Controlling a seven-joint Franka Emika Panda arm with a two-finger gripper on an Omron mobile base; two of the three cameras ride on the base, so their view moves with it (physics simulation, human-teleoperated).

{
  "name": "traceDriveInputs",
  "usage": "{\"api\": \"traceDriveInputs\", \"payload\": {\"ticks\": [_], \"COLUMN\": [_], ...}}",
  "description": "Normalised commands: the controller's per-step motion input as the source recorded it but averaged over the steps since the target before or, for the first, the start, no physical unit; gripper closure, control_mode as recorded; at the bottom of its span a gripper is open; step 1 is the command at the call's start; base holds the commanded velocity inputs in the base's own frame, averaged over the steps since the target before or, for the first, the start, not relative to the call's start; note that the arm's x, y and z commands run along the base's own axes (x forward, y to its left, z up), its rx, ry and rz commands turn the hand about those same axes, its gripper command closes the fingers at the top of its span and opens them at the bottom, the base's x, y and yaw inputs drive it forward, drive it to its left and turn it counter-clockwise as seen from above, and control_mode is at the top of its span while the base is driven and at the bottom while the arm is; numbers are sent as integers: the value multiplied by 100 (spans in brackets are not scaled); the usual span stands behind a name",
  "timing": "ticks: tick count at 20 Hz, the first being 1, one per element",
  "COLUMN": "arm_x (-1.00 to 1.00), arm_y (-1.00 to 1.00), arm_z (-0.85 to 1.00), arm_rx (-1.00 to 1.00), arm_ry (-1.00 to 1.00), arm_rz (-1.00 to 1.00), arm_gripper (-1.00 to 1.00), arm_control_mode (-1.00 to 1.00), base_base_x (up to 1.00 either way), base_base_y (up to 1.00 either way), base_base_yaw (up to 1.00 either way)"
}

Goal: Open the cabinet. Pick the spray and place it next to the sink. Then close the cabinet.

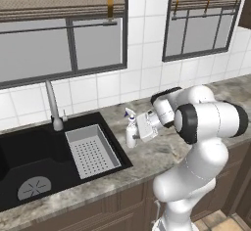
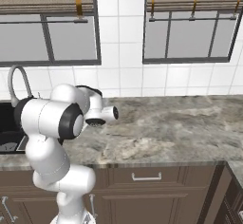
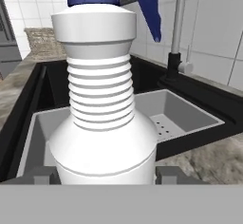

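While the gripper (image 1: 138, 127) is clasping the spray (image 1: 130, 133) upright right of the sink (image 1: 29, 149), placing is finishing; releasing comes next.

White tiled wall (image 1: 142, 78) fills the middle of the frame; two dark-framed windows (image 1: 59, 44) with woven blinds sit along the top; grey marble counter (image 2: 166, 128) crosses below, brown drawers (image 2: 147, 178) beneath.

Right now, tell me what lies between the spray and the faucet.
The sink's grey strainer tray lies between the spray and the faucet, seen in the left base view.
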Motion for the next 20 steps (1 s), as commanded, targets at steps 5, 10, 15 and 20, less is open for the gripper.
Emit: {"api": "traceDriveInputs", "payload": {"ticks": [5, 10, 15, 20], "arm_x": [1, 0, -2, 0], "arm_y": [0, 0, 0, 0], "arm_z": [-27, -29, -3, 0], "arm_rx": [0, 0, 0, 0], "arm_ry": [0, 0, 0, 0], "arm_rz": [0, 0, 0, 0], "arm_gripper": [100, 100, 100, -100], "arm_control_mode": [-100, -100, -100, -100], "base_base_x": [0, 0, 0, 0], "base_base_y": [0, 0, 0, 0], "base_base_yaw": [0, 0, 0, 0]}}
